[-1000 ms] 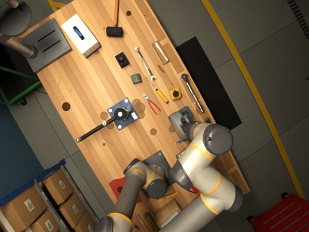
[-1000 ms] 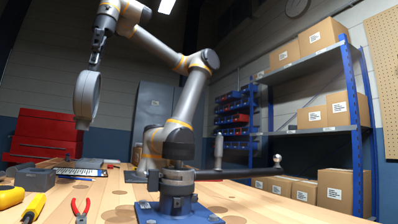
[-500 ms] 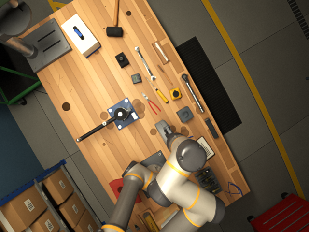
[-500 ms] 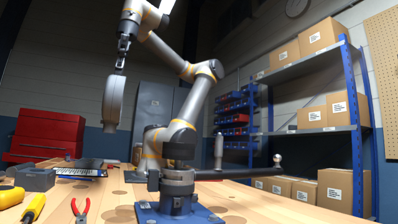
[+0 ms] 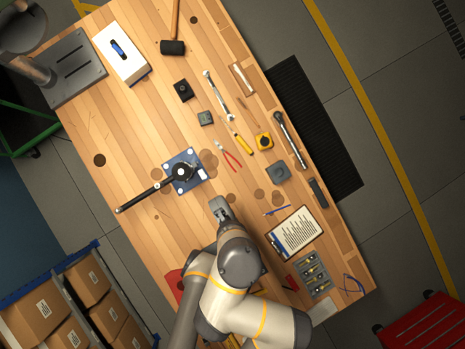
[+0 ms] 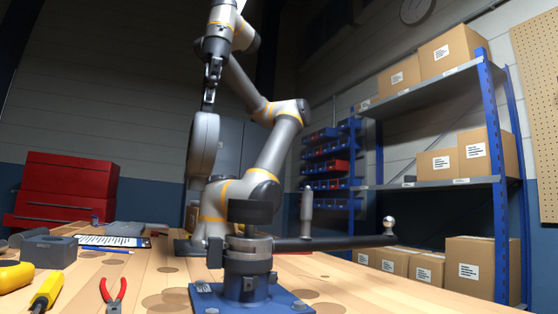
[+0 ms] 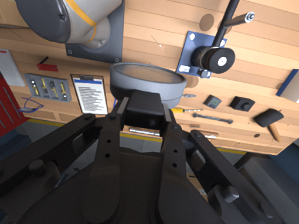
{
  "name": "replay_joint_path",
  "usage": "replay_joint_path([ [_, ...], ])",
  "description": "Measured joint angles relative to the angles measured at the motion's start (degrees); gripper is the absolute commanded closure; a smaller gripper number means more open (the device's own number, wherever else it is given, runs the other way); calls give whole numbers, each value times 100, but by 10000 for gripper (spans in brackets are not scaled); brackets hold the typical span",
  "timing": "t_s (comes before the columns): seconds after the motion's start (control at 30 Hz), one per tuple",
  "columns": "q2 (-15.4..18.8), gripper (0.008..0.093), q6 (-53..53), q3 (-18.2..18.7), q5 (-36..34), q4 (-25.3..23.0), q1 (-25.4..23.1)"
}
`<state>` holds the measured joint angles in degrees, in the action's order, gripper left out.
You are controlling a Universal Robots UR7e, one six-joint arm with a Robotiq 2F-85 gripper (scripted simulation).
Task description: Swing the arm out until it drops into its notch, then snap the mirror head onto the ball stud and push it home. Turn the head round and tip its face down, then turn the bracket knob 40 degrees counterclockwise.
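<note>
My gripper point(image 7: 143, 107) point(image 6: 208, 101) point(image 5: 219, 215) is closed on the grey round mirror head point(image 7: 148, 79) point(image 6: 202, 146) point(image 5: 216, 204), gripping its dark socket block. I carry it high above the bench, hanging edge-down. The bracket point(image 5: 181, 171) point(image 6: 246, 257) point(image 7: 209, 58) stands on a blue base plate mid-bench, with a black knob on top. Its black arm point(image 5: 144, 193) point(image 6: 331, 242) point(image 7: 227, 17) sticks out sideways. The arm ends in a ball stud point(image 6: 388, 221) point(image 5: 118, 210). The head is apart from the stud.
A grey parts tray point(image 5: 313, 274) and a clipboard point(image 5: 295, 232) lie near the robot base. Pliers point(image 5: 227, 154), a yellow screwdriver point(image 5: 240, 142), a tape measure point(image 5: 264, 141), a wrench point(image 5: 218, 94) and a mallet point(image 5: 172, 41) lie beyond the bracket. Shelves with boxes point(image 6: 436, 152) stand beside the bench.
</note>
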<state>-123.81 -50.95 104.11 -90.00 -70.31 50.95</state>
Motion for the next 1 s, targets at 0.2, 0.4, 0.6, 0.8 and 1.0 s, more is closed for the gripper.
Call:
replay_joint_path([
  [0.2, -176, 934, 683, 61, 0, 116, -684],
  [0.4, -265, 934, 1497, 89, 0, 176, -1497],
  [0.6, -257, 934, 2402, 87, 0, 171, -2404],
  [0.8, -161, 934, 3336, 56, 0, 106, -3338],
  [1.0, 4, 934, 4229, 0, 0, -2, -4231],
])
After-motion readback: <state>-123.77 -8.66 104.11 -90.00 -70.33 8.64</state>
